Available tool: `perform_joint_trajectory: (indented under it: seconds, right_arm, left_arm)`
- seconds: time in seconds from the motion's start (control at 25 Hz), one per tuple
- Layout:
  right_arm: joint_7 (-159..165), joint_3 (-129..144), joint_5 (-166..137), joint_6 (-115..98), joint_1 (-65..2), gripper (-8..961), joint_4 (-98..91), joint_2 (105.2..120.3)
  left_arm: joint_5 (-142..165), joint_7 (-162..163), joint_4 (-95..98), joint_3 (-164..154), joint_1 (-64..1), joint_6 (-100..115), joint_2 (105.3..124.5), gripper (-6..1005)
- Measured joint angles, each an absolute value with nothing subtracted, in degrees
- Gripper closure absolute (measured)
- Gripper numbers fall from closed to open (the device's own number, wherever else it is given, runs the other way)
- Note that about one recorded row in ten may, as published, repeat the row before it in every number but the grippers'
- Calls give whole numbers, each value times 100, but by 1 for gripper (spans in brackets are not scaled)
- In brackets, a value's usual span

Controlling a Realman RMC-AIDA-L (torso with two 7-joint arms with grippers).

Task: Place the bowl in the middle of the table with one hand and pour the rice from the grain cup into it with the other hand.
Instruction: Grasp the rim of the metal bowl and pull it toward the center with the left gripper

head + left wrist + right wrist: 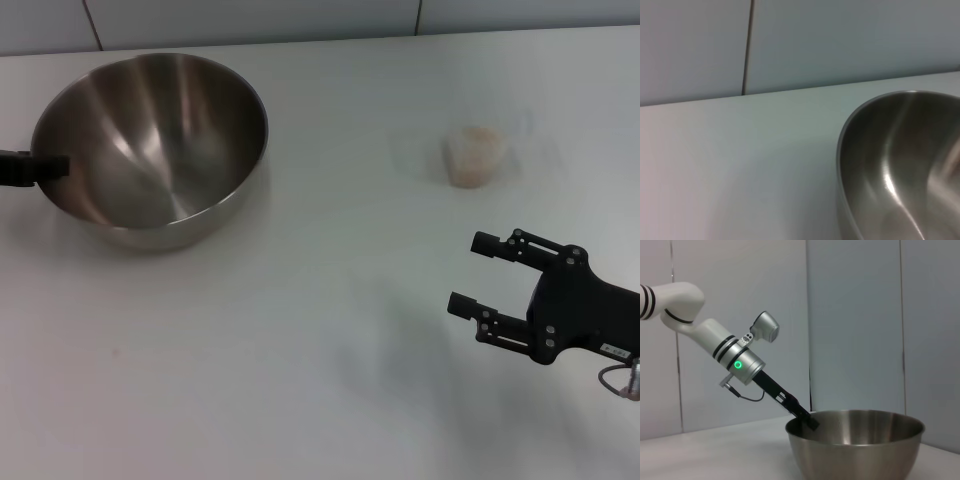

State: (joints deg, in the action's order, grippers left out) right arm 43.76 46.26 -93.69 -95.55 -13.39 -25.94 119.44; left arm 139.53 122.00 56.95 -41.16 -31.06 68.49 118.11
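Observation:
The steel bowl (160, 130) sits at the far left of the white table (300, 350). My left gripper (55, 166) reaches in from the left edge and is closing on the bowl's near-left rim. The right wrist view shows that gripper (809, 421) still open over the rim of the bowl (860, 450). The left wrist view shows only part of the bowl (900, 165), with no fingers. The grain cup (476, 157), clear plastic, stands at the far right with rice (478, 140) inside. My right gripper (466, 272) hovers open in front of the cup, well short of it.
A pale tiled wall (300, 15) runs behind the table's far edge. White tabletop stretches between the bowl and the cup.

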Motion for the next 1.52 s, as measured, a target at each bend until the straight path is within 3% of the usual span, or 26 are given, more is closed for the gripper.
perform_joint_trajectory:
  seconds: [0.6, 0.8, 1.52]
  right_arm:
    - [4363, 4623, -9369, -9421, -1418, 238, -2589, 11951]
    - [4361, 4623, -9367, -9421, -1438, 238, -2584, 11953]
    - [4351, 4658, -9360, -9422, -1450, 237, -2575, 11953]
  left_arm:
    - [14182, 12286, 5880, -4409, -3133, 6805, 11821, 844]
    - [14235, 12292, 5880, -4451, -3139, 6808, 11821, 930]
    - [14310, 12338, 6062, -4646, -3167, 6843, 11839, 939]
